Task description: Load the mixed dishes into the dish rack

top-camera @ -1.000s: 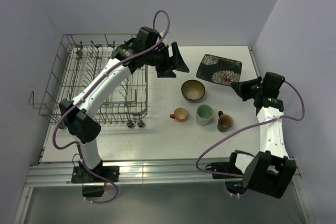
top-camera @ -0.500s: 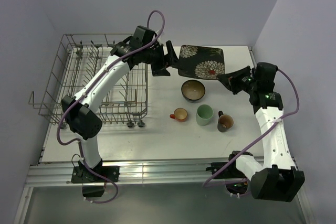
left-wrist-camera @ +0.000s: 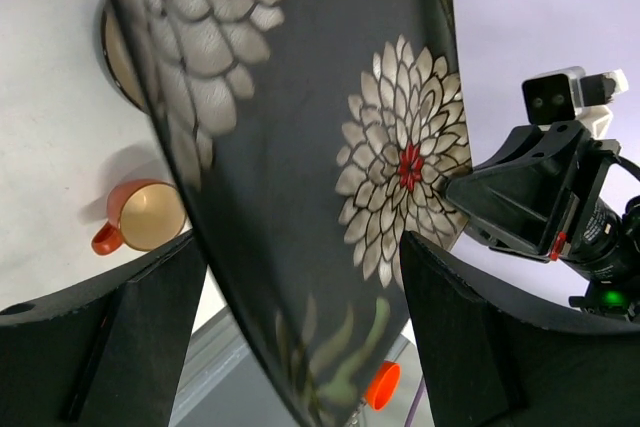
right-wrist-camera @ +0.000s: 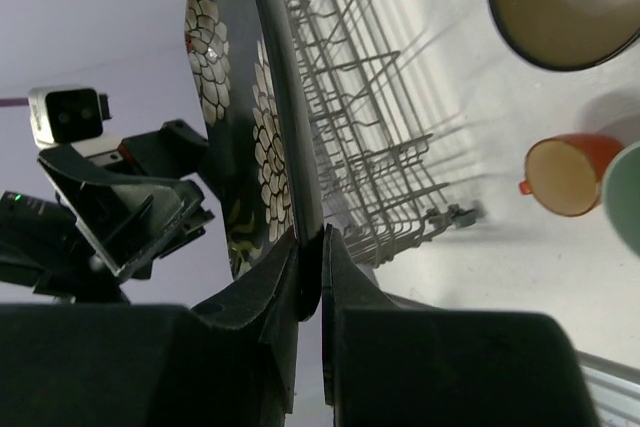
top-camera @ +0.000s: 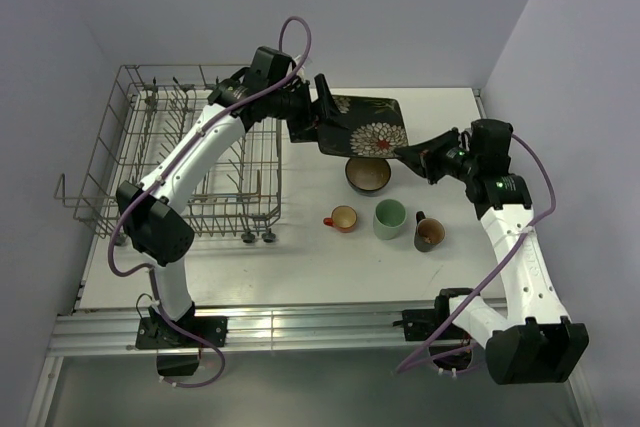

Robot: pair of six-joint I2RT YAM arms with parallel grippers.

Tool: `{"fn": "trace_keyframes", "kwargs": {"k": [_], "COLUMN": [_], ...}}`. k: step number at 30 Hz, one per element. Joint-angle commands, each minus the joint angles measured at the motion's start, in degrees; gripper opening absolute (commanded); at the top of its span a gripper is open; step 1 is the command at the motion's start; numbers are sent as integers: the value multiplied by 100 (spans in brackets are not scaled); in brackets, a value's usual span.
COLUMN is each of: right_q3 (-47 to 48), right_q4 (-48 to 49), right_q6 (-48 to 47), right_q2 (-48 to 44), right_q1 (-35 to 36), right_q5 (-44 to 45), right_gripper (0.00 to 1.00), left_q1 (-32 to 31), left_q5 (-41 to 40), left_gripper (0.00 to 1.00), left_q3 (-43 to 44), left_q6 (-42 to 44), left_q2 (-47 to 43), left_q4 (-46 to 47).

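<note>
Lifted and carried leftward, the dark square plate (top-camera: 365, 129) with white flowers now hangs tilted above the brown bowl (top-camera: 368, 177).
Its right edge is pinched in the right gripper (top-camera: 415, 155); the left gripper (top-camera: 322, 115) gapes wide around its left edge, beside the grey wire dish rack (top-camera: 180, 162).

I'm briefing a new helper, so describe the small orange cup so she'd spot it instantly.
Right of the wire dish rack, three cups stand in a row on the white table. The orange-red cup is leftmost, nearest the rack, and smaller than the pale green mug beside it.
</note>
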Motion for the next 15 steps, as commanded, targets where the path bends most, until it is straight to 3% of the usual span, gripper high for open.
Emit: {"fn": "trace_keyframes", "kwargs": {"k": [1,5,11,12,14,15], "right_q3": [476,300,239,213,186,195], "right_q4": [1347,1699,1884,1936,1963,1954], "right_q6": [507,771,833,824,781,754], "right_q2": [-250,-328,-267,-250,-215,-188], "right_q1": [86,288,315,323,367,385], "right_q5": [-576,-690,-831,-857,-884,-901], "right_gripper": [0,0,0,0,0,0], "left_q1": [50,120,260,278,313,322], "left_q5": [207,347,734,839,901,936], "left_gripper": [83,80,61,52,42,28], "left_q3": [91,-76,-795,-910,-1157,-1210], "left_q6": [5,-83,-636,-837,-979,-1067], "left_q2": [-201,-341,-894,-948,-1123,-1159], "left_q4": [330,532,1524,1682,2043,2105]}}
